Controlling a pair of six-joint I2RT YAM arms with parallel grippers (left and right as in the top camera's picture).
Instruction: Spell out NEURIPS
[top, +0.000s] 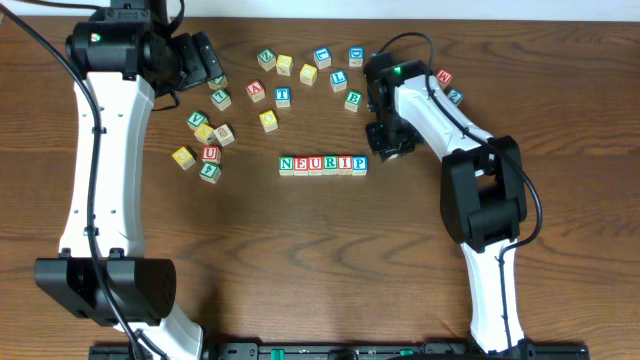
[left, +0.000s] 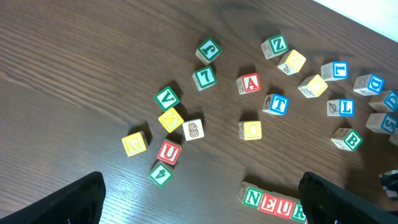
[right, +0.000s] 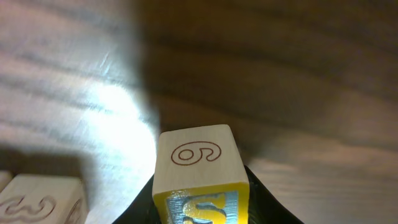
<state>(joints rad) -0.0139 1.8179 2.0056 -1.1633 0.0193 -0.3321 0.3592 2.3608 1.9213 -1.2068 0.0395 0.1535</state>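
Note:
Six lettered cubes stand in a row reading N E U R I P (top: 323, 165) at the middle of the table. In the left wrist view the row's N E U R end (left: 273, 204) shows. My right gripper (top: 390, 143) hovers just right of and behind the P end. In the right wrist view it (right: 200, 202) is shut on a yellow S cube (right: 196, 162), whose pale face carries a 6. A pale cube (right: 37, 200) sits at the lower left of that view. My left gripper (top: 208, 66) is open at the far left, nothing between its fingers (left: 62, 202).
Loose cubes lie behind the row: a red A (left: 249, 83), a blue T (left: 275, 104), a blue L (left: 341, 107), a green B (left: 347, 139). A left cluster holds a red U (left: 168, 151), a yellow G (left: 135, 143) and a green 4 (left: 161, 173).

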